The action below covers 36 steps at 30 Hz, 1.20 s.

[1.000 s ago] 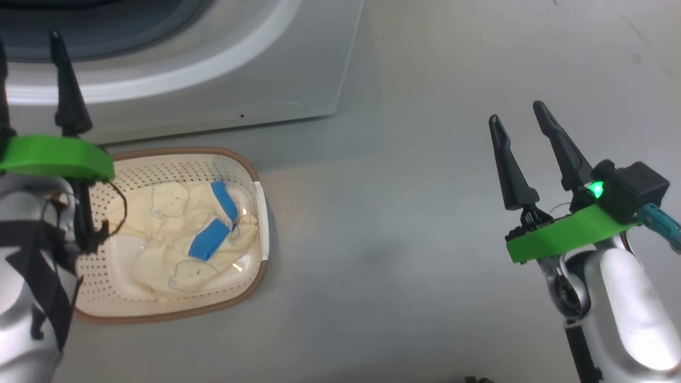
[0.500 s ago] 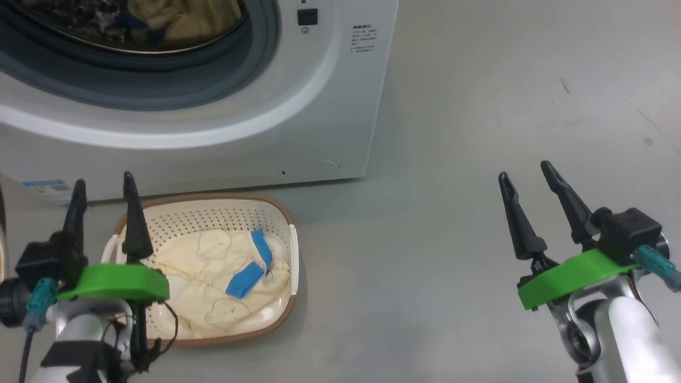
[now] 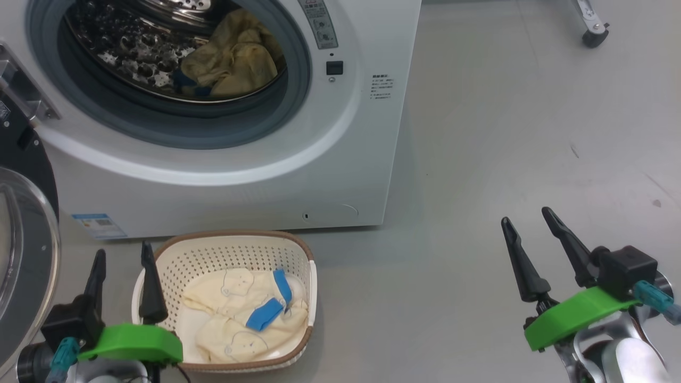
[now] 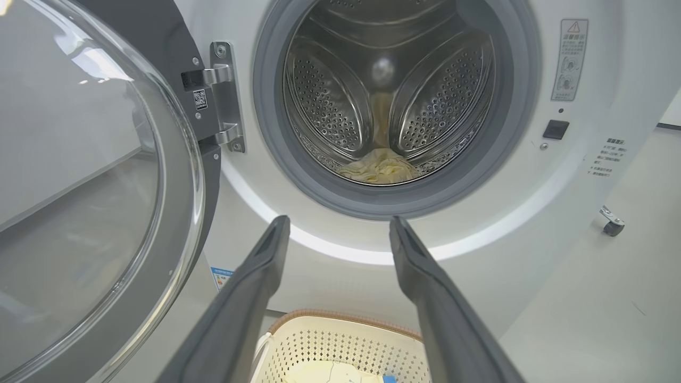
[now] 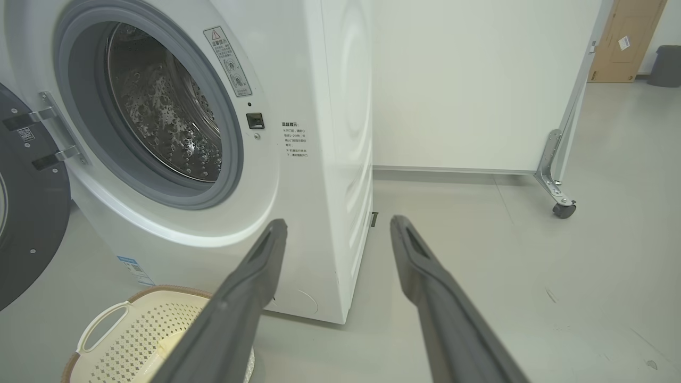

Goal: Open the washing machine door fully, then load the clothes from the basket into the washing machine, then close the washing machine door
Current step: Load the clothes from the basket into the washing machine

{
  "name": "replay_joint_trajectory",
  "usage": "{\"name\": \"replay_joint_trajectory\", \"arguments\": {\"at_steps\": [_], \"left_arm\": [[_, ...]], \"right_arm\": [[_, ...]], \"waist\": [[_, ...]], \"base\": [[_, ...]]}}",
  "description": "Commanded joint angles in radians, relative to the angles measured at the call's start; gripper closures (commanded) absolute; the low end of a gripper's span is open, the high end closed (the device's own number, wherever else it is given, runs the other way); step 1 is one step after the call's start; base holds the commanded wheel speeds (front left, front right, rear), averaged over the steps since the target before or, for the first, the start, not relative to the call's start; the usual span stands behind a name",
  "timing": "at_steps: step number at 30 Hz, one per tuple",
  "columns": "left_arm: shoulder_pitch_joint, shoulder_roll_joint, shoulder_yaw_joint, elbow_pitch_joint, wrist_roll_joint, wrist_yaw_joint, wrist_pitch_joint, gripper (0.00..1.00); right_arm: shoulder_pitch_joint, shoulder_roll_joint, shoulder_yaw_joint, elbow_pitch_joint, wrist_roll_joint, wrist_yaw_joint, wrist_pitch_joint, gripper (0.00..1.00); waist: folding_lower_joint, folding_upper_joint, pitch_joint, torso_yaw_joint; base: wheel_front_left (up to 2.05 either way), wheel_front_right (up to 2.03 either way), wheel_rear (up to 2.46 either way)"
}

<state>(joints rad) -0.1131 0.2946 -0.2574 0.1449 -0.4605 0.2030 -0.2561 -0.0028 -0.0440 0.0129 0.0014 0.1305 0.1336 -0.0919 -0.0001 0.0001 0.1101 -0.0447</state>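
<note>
The white washing machine (image 3: pixel 340 159) stands with its door (image 3: pixel 21 255) swung wide to the left, hinge and glass bowl in the left wrist view (image 4: pixel 80 186). One piece of the cream clothes (image 3: pixel 234 58) lies in the steel drum (image 4: pixel 380 167). More clothes (image 3: pixel 234 314), cream with blue bands, lie in the basket (image 3: pixel 229 250) on the floor before the machine. My left gripper (image 3: pixel 123 249) hangs open and empty at the basket's left rear rim, pointing at the drum (image 4: pixel 339 219). My right gripper (image 3: pixel 526 215) is open and empty over bare floor far to the right (image 5: pixel 338 220).
Grey floor (image 3: pixel 505 133) spreads to the right of the machine. A white wheeled partition with a caster (image 5: pixel 564 207) stands behind the machine; its caster also shows at the head view's top right (image 3: pixel 590 37). A dark bin (image 5: pixel 665 64) sits by a wooden door far back.
The head camera has tilted up, bringing the drum and open door into view. My left gripper has drawn back from the machine's front to the basket's left rim. The right gripper has risen and shifted a little.
</note>
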Motion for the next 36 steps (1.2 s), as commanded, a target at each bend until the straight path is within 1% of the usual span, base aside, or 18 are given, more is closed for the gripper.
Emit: {"name": "replay_joint_trajectory", "arguments": {"at_steps": [1, 13, 21, 28, 36], "left_arm": [[-0.016, 0.018, 0.037, -0.037, 0.006, 0.006, -0.006, 0.0], [0.029, 0.021, 0.024, -0.07, 0.01, 0.029, 0.008, 0.0], [0.03, 0.021, 0.014, -0.087, 0.012, 0.038, 0.013, 0.0], [0.017, 0.029, 0.011, -0.076, 0.013, 0.033, 0.012, 0.0], [0.0, 0.031, 0.006, -0.077, 0.025, 0.044, 0.011, 0.0]], "right_arm": [[-0.012, -0.006, 0.014, -0.045, -0.005, -0.003, 0.009, 0.0], [0.026, -0.006, 0.003, -0.091, -0.004, -0.003, 0.033, 0.0], [0.026, -0.006, 0.003, -0.102, -0.004, -0.003, 0.038, 0.0], [0.019, -0.006, 0.004, -0.103, -0.002, -0.003, 0.036, 0.0], [0.014, -0.006, 0.004, -0.105, -0.001, -0.003, 0.032, 0.0]], "waist": [[0.0001, -0.0001, -0.015, 0.004], [0.0001, -0.0001, -0.049, 0.001], [0.0001, -0.0001, -0.039, -0.005], [0.0001, -0.0001, -0.026, -0.012], [0.0001, -0.0001, -0.008, -0.018]], "base": [[0.0, 0.0, 0.0], [0.0, 0.0, 0.0], [0.0, 0.0, 0.0], [0.0, 0.0, 0.0], [0.0, 0.0, 0.0]]}}
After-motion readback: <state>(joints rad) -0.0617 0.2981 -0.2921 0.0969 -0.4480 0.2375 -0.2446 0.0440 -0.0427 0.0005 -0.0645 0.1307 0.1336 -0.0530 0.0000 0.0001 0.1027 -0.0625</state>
